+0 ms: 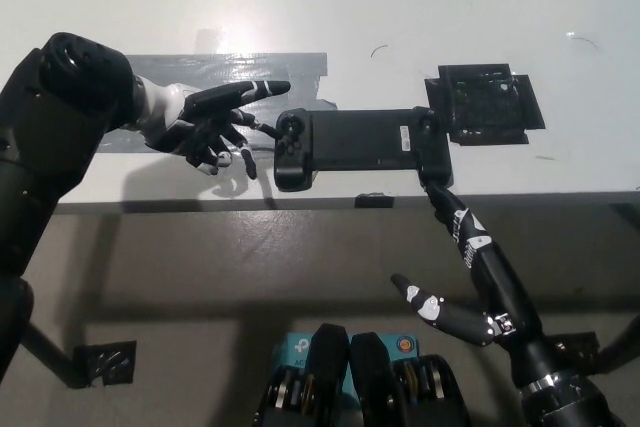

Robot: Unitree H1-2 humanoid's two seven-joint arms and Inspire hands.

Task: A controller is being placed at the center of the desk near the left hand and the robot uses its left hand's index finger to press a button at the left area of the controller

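Observation:
A long black controller (358, 145) lies flat near the front edge of the white desk (450, 7), its left grip with a thumbstick (291, 130) facing my left hand. My left hand (208, 122) hovers just left of the controller, one finger stretched out toward it with the tip at the grip's left edge, the other fingers spread and curled below. It holds nothing. My right hand (470, 277) hangs in front of the desk edge at lower right, fingers apart, one fingertip reaching up close to the controller's right end.
A strip of grey tape (230, 67) lies on the desk behind my left hand. A black square pad (485, 104) sits right of the controller. A small black clip (373, 200) is on the desk's front edge.

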